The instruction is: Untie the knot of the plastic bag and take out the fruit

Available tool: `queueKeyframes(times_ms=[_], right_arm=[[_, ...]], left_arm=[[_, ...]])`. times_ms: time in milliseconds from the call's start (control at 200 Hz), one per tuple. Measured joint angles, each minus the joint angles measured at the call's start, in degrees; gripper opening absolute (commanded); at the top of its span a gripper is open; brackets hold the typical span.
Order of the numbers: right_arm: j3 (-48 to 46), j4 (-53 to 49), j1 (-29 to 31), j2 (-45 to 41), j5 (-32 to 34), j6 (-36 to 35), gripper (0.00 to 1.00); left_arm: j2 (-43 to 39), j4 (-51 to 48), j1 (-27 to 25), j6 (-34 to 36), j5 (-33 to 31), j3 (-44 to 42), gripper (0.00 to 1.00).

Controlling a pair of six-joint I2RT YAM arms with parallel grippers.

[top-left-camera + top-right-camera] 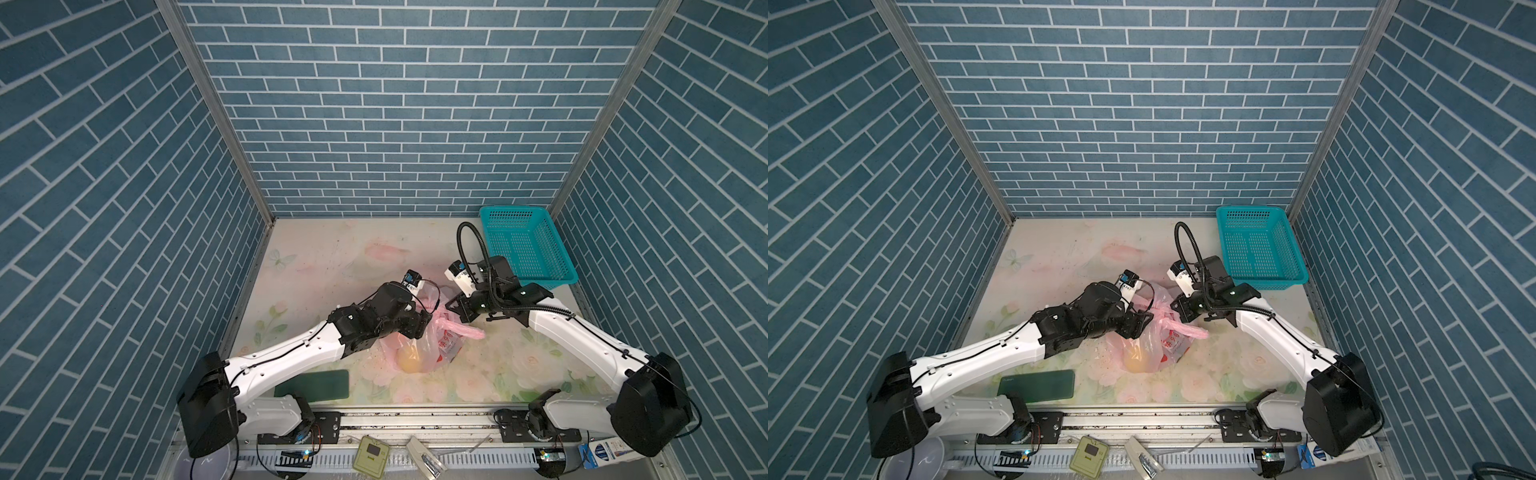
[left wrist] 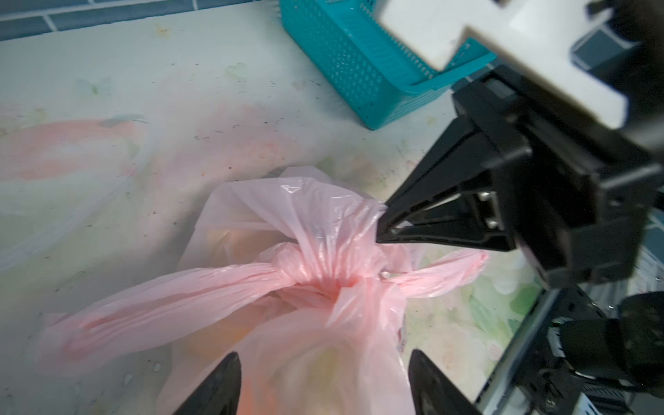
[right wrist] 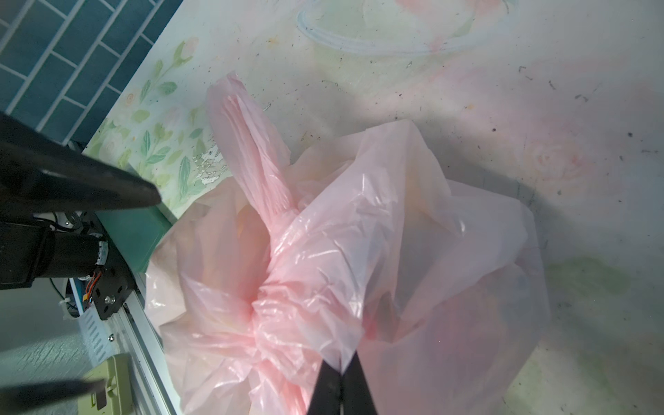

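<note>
Floral table (image 1: 316, 266): plastic bag (image 1: 419, 347) sits centre-low in both top views, between the two arms. Teal basket (image 1: 523, 249) is up-right of it at the back corner, empty, well apart from the bag.

Bag is closed. Film and arms hide most of the contents.

Left gripper (image 2: 323, 363): jaws spread wide, straddling the bag body at bottom centre of the left wrist view, holding nothing.

Right gripper (image 2: 382, 226): clenched on a fold of bag film, right of centre in that view.

One yellow-orange fruit (image 1: 409, 359) shows through the film at the bag's lower end. Can't count the others.

Knot (image 2: 287, 266) is tied and sits mid-frame in the left wrist view, just down-left of the right tips. Can't tell if they touch the knot itself. Handle tails run lower left to right through it.

Right arm is nearer. My read: the pull goes along that axis, and the left needs to close on the lower-left tail first.
</note>
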Motion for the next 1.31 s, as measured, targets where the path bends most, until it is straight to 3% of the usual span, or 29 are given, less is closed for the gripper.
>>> queueKeyframes(times_ms=[145, 220, 405, 660, 1000, 1305], right_arm=[[-0.11, 0.63, 0.0, -0.37, 0.83, 1.86, 0.0], [-0.17, 0.81, 0.02, -0.57, 1.05, 2.36, 0.0], [-0.7, 1.05, 0.0, -1.33, 1.6, 3.3, 0.0], [-1.55, 1.01, 0.0, -3.41, 2.97, 3.3, 0.0], [-4.15, 1.73, -1.79, -6.36, 4.48, 4.87, 0.0], [-6.21, 1.86, -7.91, -8.83, 6.99, 8.68, 0.0]], left_arm=[[3.78, -0.31, -2.32, 0.63, 1.9, 0.79, 0.76], [6.34, -0.72, -3.39, 0.61, 1.03, 1.18, 0.71], [9.31, -1.79, -4.33, -0.26, -5.14, 1.84, 0.34], [7.65, -1.88, -4.57, 1.77, -11.28, 2.08, 0.0], [0.94, -2.05, -4.57, 4.39, -16.39, -1.44, 0.0], [-6.29, -2.1, -4.42, 2.32, -21.11, -10.27, 0.0]])
